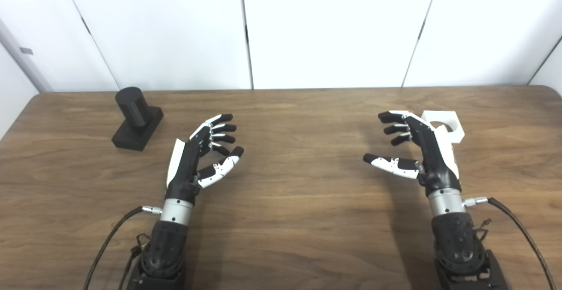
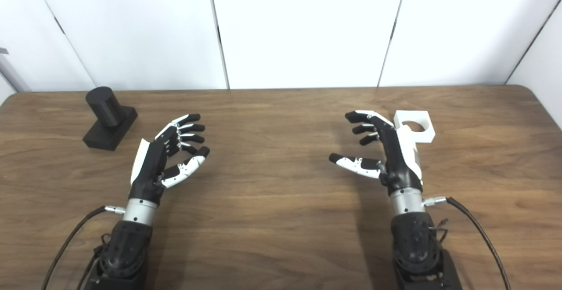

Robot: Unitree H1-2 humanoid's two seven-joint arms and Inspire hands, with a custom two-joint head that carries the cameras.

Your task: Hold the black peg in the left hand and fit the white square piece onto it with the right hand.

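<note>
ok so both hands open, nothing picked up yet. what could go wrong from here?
1. The black peg stands near the table's far left corner, beyond the open left hand; a sideways approach could tip it.
2. The white square piece lies partly hidden behind the open right hand, so a blind grasp may push it away.
3. Its round hole must line up with the peg; a tilted grip could jam.

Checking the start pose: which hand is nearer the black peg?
Left. The left hand is open, apart from the black peg, which stands toward the table's far left. The right hand is open across the table, by the white square piece.
</note>
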